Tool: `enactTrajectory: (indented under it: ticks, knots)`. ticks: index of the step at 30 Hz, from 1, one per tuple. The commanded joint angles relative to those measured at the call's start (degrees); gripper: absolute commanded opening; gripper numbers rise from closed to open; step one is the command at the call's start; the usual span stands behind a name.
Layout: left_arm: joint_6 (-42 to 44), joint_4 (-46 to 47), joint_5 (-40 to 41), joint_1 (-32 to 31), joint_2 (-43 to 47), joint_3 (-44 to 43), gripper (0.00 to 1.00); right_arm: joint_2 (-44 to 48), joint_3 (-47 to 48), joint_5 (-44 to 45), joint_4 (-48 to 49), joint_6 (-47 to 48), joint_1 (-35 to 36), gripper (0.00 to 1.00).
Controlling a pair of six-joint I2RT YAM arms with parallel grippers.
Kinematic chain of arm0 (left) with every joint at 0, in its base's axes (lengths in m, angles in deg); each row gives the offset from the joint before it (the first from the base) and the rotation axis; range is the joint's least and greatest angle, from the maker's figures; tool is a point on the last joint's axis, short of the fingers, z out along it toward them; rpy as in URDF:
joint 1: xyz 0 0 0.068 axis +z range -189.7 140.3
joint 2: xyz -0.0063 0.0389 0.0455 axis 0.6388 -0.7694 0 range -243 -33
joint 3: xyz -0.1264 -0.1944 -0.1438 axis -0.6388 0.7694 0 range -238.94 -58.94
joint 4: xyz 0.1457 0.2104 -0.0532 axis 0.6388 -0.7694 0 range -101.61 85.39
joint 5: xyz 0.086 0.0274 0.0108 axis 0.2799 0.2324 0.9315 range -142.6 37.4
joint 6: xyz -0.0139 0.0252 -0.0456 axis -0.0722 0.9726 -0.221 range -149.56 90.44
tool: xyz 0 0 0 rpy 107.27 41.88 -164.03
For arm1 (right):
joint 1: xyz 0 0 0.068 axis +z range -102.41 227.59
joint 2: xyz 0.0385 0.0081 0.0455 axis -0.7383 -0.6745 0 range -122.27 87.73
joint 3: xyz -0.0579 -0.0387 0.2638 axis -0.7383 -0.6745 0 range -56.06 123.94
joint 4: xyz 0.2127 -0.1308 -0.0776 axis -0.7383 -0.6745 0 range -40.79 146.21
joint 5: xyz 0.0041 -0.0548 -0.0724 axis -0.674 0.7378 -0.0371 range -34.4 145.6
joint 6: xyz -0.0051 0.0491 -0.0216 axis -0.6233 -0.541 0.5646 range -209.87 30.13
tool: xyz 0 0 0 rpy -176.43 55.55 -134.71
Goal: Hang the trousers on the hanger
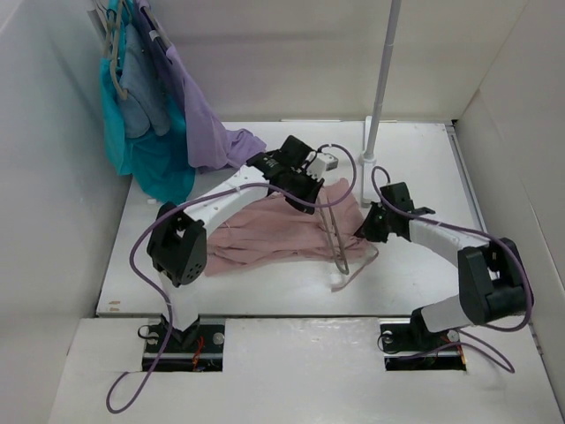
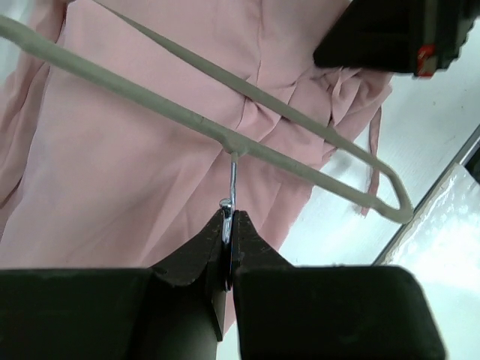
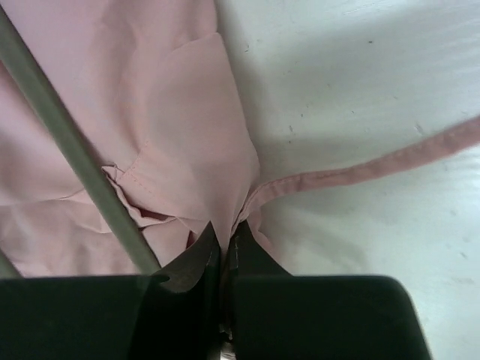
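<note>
Where the left wrist camera looks down, we find the left gripper point(image 2: 227, 225) clenched on the hanger point(image 2: 225, 135), its fingers pinching the thin wire hook point(image 2: 232, 176). The grey frame of the hanger hangs across the trousers point(image 2: 135, 187), and its rounded corner reaches out over the white table point(image 2: 337, 232).

From the right wrist camera, we record the right gripper point(image 3: 223, 241) closed tight on a fold of the trousers point(image 3: 150, 112) at a stitched edge. A pink drawstring point(image 3: 375, 169) runs away from the fingertips across the bare table point(image 3: 360, 75). One bar of the hanger point(image 3: 67, 150) crosses the fabric just beside this grip.

From the overhead camera, we note the trousers point(image 1: 274, 234) lying spread on the table point(image 1: 424, 168) between the two arms. The hanger point(image 1: 336, 238) lies tilted across their right end, with the left gripper point(image 1: 309, 193) at its far end and the right gripper point(image 1: 362, 230) just beside it. A teal garment point(image 1: 150, 159) and a lilac garment point(image 1: 207, 132) hang at the far left corner, well apart from the trousers. A pale pole point(image 1: 381, 79) stands at the back.
</note>
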Motion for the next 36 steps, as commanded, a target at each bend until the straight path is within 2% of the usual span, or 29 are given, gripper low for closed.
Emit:
enactTrajectory:
  ticks: [1,5,7,9,13,16,22,26,33,36]
  knots:
    - [1.64,-1.91,4.19,0.17,7.38,2.5,0.0,6.06,-0.45,3.48,-1.74,1.17,-1.56,0.0]
    - [2.17,-1.29,4.19,0.17,8.54,5.05,0.0,12.48,3.32,15.84,-7.1,1.79,3.87,0.0]
    - [2.69,-1.29,4.19,0.17,8.54,5.05,0.0,13.8,5.52,18.69,-7.64,1.79,9.93,0.0]
    - [2.69,-0.68,2.71,0.17,6.96,5.05,0.0,13.81,6.67,19.31,-4.58,2.57,16.07,0.0]
    - [4.1,-0.68,1.56,0.17,3.54,5.58,0.0,9.25,7.2,17.83,0.95,3.63,23.21,0.0]
    - [5.77,0.72,1.56,0.17,3.0,8.03,0.0,6.34,4.75,11.88,8.15,4.25,23.84,0.0]
    - [8.31,4.15,0.33,1.66,3.61,12.69,0.0,-0.16,0.26,5.36,16.08,6.44,23.84,0.0]
    - [9.54,5.48,0.86,2.19,4.15,15.16,0.0,-5.25,0.26,-4.66,23.82,10.31,23.84,0.0]
    - [9.55,5.48,0.86,2.19,4.23,14.55,0.0,-14.22,-1.5,-8.1,27.61,12.33,22.96,0.0]
    - [9.55,6.09,-2.03,2.19,4.23,13.15,0.0,-18.97,-1.5,-9.33,27.61,12.95,22.96,0.0]
